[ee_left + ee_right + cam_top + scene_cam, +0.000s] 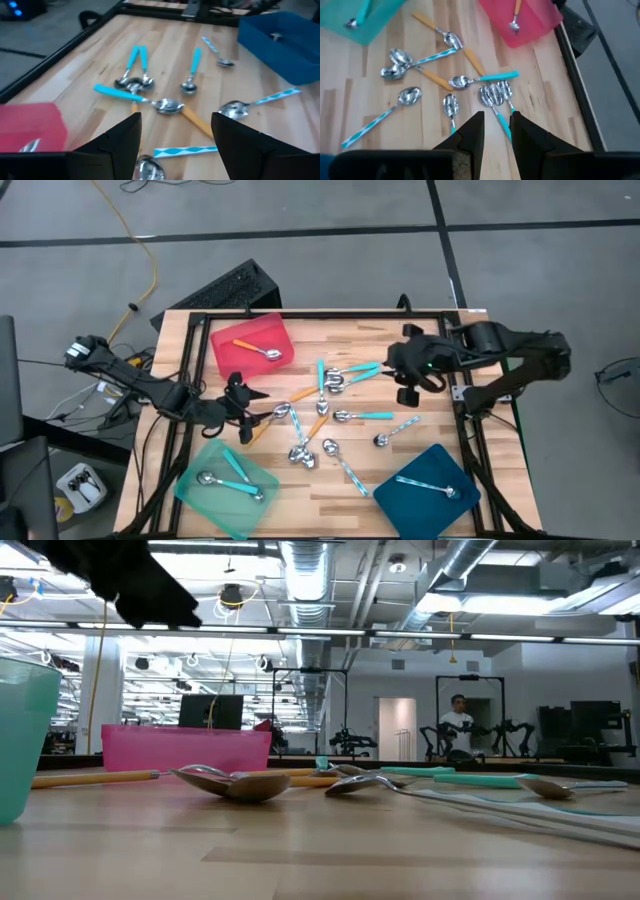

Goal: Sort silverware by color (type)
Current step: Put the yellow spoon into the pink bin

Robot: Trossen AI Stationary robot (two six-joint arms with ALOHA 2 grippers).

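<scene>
Several spoons [320,415] lie scattered on the wooden table's middle, with turquoise [136,60], orange [432,77] and pale blue patterned [272,97] handles. One orange spoon lies in the red tray [228,350]. Two turquoise spoons lie in the mint-green tray [205,500]. One patterned spoon lies in the dark-blue tray [400,500]. My left gripper [250,410] hovers open at the pile's left side, above a patterned spoon [170,151]. My right gripper [406,385] hangs high over the table's right part, with a narrow empty gap between its fingers [497,130].
A black frame [190,360] runs along the table's edges. The red tray stands far left, the mint-green tray near left, the dark-blue tray near right. Bare wood shows between the pile and the far edge [340,335].
</scene>
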